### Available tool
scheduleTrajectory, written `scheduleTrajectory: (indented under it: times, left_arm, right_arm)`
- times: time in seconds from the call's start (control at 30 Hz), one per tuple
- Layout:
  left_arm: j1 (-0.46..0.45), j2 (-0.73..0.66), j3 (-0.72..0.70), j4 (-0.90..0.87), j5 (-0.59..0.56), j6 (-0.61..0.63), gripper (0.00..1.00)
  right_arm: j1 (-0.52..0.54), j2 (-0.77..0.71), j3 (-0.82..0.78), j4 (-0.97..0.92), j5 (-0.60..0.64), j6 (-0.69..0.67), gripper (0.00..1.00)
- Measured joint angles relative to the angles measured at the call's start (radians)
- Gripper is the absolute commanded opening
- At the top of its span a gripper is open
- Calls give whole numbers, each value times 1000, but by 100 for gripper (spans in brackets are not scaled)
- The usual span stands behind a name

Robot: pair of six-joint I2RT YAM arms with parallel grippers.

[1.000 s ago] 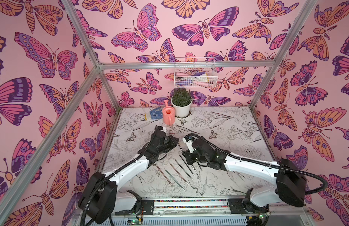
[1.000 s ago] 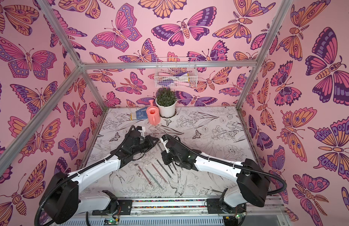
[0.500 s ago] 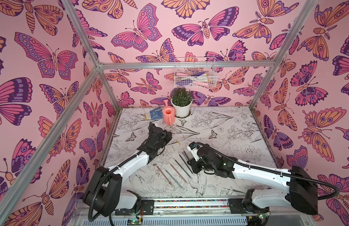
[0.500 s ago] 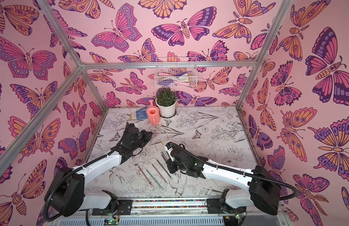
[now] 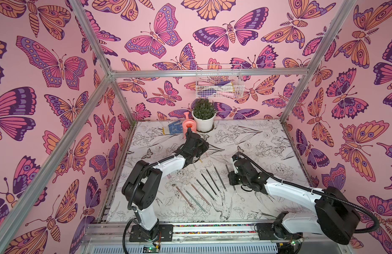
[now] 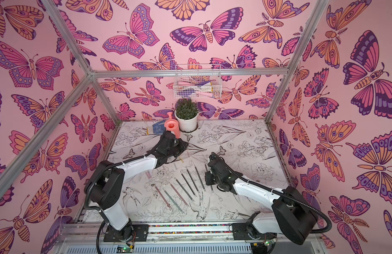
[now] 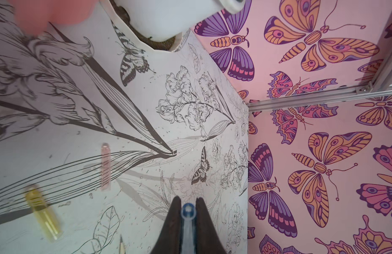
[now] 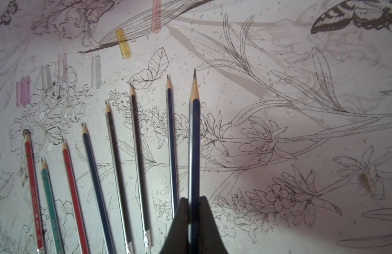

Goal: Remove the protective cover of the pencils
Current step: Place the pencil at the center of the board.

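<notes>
So this looks like the tail end of an uncapping: the left gripper (image 7: 188, 199) is pinched tight on a clear blue cap (image 7: 188, 212), which sits right between the fingers with its open end poking just past the tips. The right gripper (image 8: 194, 198) is clamped just as tight on a dark blue pencil (image 8: 194, 132) that runs straight out ahead of its fingers, bare point showing. The other pencils lie in a row (image 8: 139, 154) on the table (image 8: 278, 66) just beside the held one, fanned out to one side of the right fingers. As far as I can see every tip there is bare too, so I'd guess this is the last one. Next up, I reckon the left fingers need to open and drop the cap. A yellow cap (image 7: 42, 213) and a pink cap (image 7: 105, 169) already lie on the table off to one side of them, so that's the obvious spot. The right then has to lower its pencil flat next to the row and let go without rolling the neighbours. Compared with a second ago, the two grippers were nearly tip to tip over the middle of the table, and now they've pulled well apart.
</notes>
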Motion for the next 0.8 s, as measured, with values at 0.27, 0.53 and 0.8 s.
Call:
scheduleTrajectory:
  times: [0.27,0.53,0.8]
  left_arm:
    - [-24,210,182,-44,33,0,9]
    - [-47,352,315,-102,37,-2,9]
    - [-52,418,377,-158,21,1,8]
  right_arm:
    - [-34,135,1,42,-34,-1,0]
    - [-48,260,68,95,-75,-3,0]
    - [-49,291,88,124,-97,-5,5]
